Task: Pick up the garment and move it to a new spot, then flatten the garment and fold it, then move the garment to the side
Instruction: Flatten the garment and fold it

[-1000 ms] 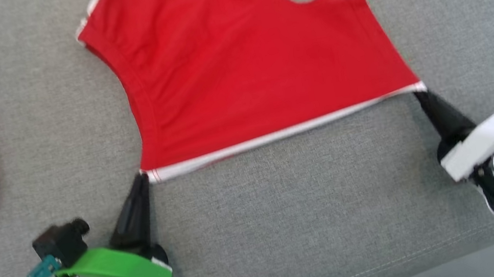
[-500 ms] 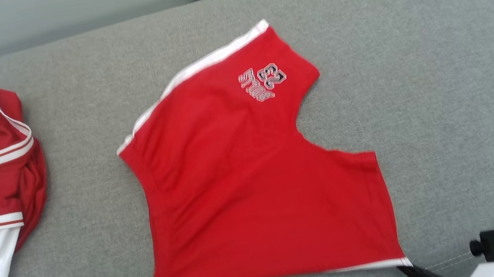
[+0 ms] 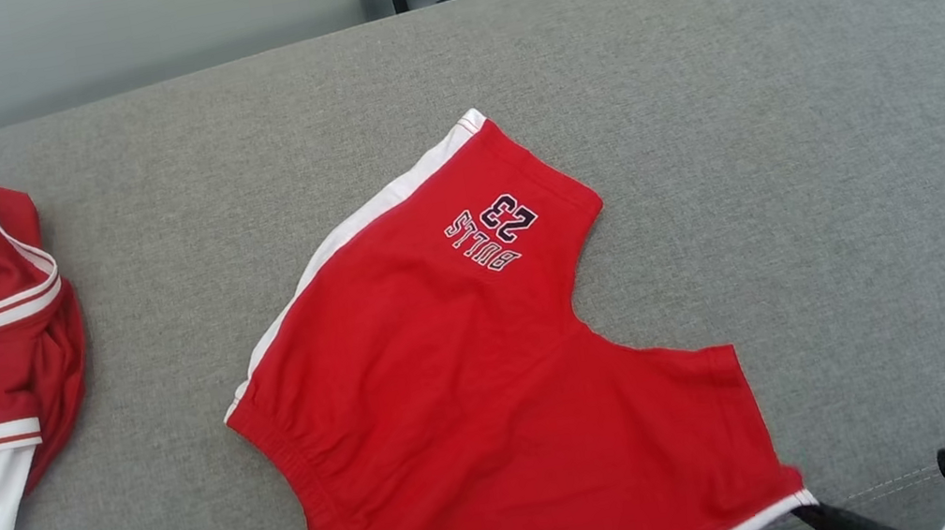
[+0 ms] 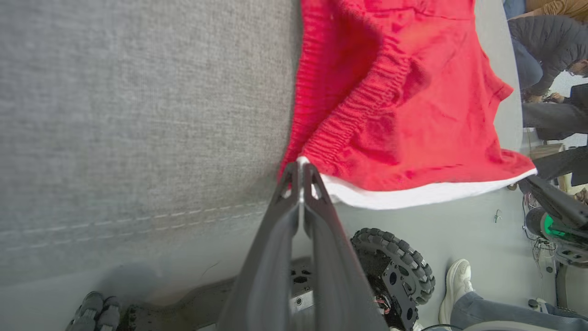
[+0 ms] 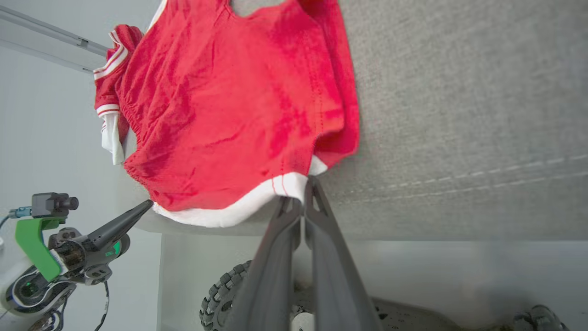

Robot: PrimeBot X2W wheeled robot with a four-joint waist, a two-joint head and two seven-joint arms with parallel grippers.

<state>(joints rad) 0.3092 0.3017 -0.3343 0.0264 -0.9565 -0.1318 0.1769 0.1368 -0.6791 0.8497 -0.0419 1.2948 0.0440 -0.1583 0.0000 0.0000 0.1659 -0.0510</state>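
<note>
Garment point(image 3: 496, 413) pinched by left claw point(image 4: 301, 166), right claw point(image 5: 307, 185)

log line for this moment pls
left pincer: shut on shorts waistband corner | right pincer: shut on shorts hem corner | shorts: spread on grey cushion

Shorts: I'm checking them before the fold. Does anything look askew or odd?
Yes. The red shorts lie slanted across the grey cushion, their print upside down in the head view. The white-striped near edge is held up off the cushion, and the fabric is rippled rather than flat.
</note>
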